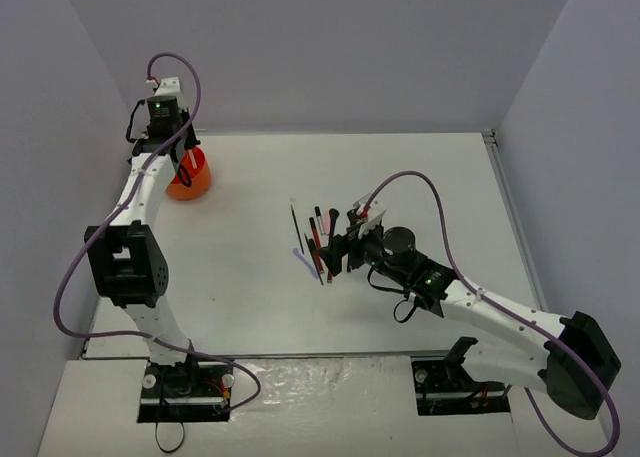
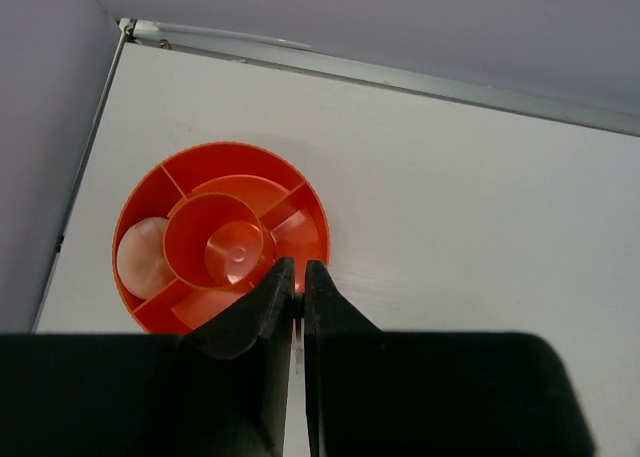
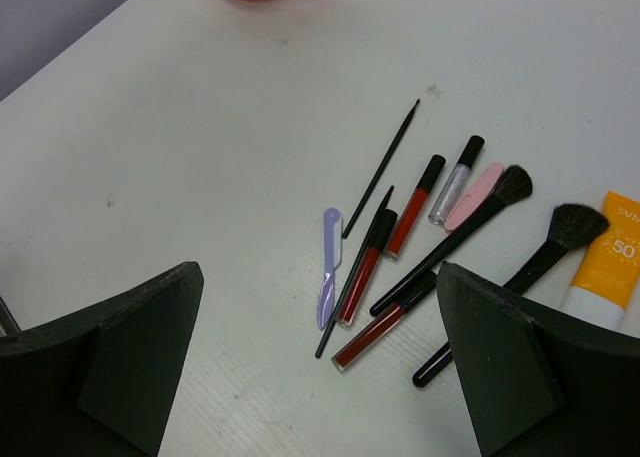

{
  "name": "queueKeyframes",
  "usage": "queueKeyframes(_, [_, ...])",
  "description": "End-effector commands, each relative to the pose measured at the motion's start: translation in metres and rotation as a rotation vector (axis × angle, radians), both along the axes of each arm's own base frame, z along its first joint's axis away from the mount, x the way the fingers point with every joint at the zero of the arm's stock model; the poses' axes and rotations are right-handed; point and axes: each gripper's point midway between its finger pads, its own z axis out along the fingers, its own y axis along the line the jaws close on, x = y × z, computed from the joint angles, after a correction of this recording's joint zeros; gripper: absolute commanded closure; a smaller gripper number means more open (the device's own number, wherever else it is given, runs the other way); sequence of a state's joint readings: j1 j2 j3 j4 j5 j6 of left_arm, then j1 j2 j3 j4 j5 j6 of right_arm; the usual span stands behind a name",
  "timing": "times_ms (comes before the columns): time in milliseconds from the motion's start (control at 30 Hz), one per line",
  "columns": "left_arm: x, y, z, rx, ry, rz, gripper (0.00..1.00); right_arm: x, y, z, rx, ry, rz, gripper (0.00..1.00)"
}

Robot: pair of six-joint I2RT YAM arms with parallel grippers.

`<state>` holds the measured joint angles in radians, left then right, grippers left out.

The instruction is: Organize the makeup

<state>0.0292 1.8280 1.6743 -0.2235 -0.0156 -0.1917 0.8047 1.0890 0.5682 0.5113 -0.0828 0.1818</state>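
Right gripper (image 3: pixel 320 267), jaws wide and empty, hangs over the crowded makeup (image 3: pixel 413 205); closing here would only catch air, well above the pieces.

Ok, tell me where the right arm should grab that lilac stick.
Probably best to take the lilac stick at mid-length, from straight above, with the fingers closing across its narrow width. It lies flat, with bare table on its left, and the thin black pencil crowds only its lower end.

Holder (image 1: pixel 188 180) back-left on table (image 1: pixel 420 177), makeup cluster (image 1: pixel 316 239) mid-table — tube (image 3: pixel 603 267) rightmost
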Motion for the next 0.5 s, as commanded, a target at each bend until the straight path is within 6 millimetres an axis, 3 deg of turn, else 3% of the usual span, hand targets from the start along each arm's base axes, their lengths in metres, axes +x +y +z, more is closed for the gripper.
queueKeyframes(0, [0.033, 0.015, 0.054, 0.020, -0.191, -0.036, 1.00, 0.006, 0.006, 0.013, 0.036, -0.035, 0.009, 0.00])
queueKeyframes(233, [0.052, 0.028, 0.033, 0.035, -0.192, -0.041, 1.00, 0.006, 0.006, 0.006, 0.020, -0.021, 0.012, 0.00])
queueKeyframes(467, [0.056, 0.030, 0.059, -0.037, -0.308, -0.049, 1.00, 0.007, 0.007, 0.000, 0.009, -0.008, 0.013, 0.00])
